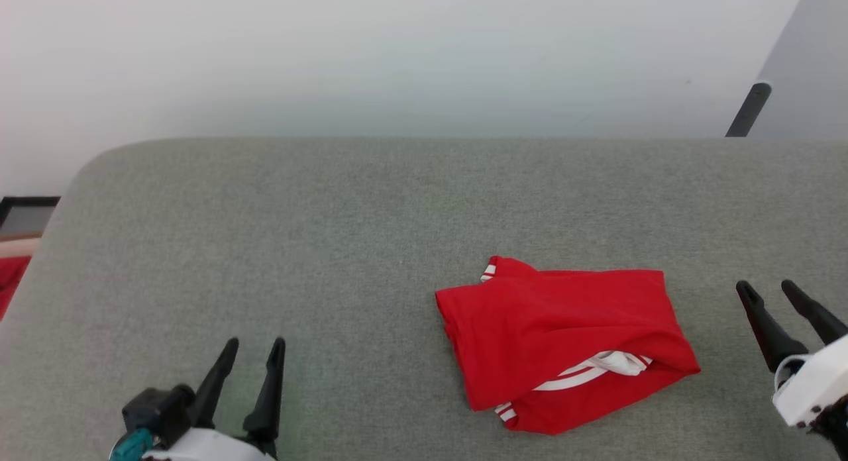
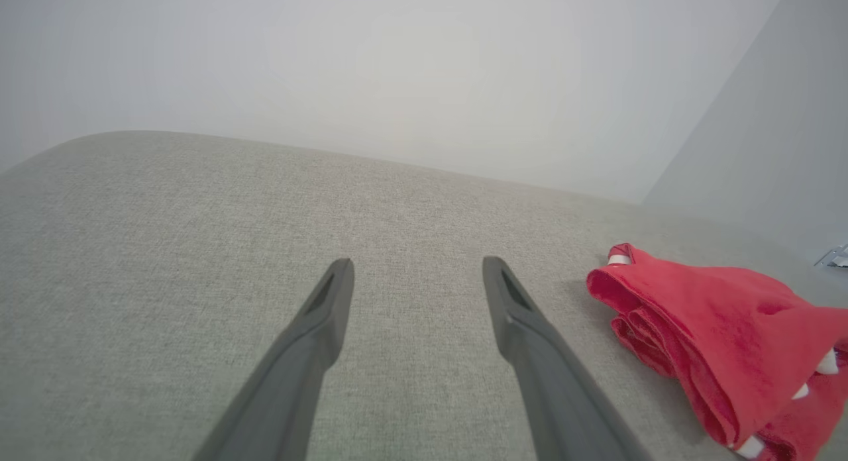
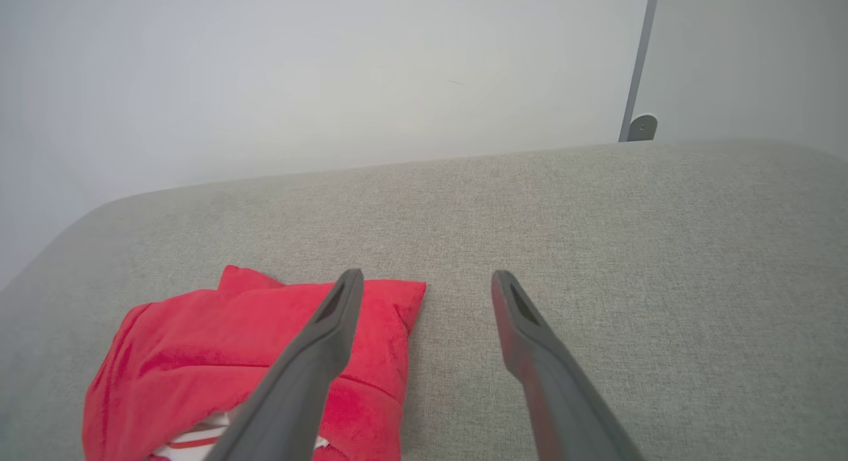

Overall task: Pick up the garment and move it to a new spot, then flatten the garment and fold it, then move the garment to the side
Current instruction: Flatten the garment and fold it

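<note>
Grey fabric surface (image 1: 265, 216), white wall (image 1: 397, 50) behind | garment (image 1: 563, 335) folded | left pincer (image 1: 256, 343) wide | right pincer (image 1: 766, 285) wide

The right tool (image 3: 426, 279) spreads wide over the grey cushion (image 3: 629, 249); folded red garment (image 3: 192, 342) lies lower left.

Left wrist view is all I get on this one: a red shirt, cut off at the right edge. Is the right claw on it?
Observer: No. The right claw stands open to the right of the shirt, clear of it.
Operator: Is the shirt spread or folded?
Observer: Folded into a compact bundle on the grey cushion, white striped trim peeking from its near edge.
Operator: Anything else red?
Observer: A red patch past the cushion's left end, too cut off to identify.
</note>
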### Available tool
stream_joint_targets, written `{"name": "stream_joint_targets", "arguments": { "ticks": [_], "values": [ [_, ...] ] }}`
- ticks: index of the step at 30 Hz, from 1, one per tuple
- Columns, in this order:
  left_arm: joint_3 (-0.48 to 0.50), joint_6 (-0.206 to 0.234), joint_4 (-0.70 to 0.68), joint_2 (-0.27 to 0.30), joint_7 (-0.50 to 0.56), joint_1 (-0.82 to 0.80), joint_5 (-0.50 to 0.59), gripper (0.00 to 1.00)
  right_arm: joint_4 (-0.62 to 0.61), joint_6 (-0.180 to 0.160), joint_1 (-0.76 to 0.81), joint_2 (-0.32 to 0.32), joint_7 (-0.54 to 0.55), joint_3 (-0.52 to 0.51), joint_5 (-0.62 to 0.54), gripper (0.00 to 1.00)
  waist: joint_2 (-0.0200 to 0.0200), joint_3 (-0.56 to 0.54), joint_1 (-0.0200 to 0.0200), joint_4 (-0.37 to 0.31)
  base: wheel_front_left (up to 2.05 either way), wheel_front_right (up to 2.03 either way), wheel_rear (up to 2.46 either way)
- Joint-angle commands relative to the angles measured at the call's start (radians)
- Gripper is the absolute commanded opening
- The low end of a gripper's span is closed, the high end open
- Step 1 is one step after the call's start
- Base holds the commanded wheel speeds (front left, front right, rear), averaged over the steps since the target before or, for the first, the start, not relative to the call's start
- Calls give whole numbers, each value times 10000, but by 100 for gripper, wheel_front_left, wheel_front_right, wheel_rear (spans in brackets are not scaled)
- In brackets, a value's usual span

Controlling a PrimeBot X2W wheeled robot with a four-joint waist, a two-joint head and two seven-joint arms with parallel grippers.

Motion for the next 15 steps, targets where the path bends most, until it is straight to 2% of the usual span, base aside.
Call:
{"name": "stream_joint_targets", "arguments": {
  "ticks": [1, 15],
  "values": [
    [109, -20, 40, 3, -7, 251, -54, 100, 50, -8, 317, 53, -525, 19, -150, 100, 0, -222, 0, -145, 0, 0, 0],
    [706, 83, -655, -101, -7, 1375, 793, 100, 312, -8, 1318, 200, -3059, 436, -254, 100, 0, -867, 0, -138, 0, 0, 0]
  ]
}}
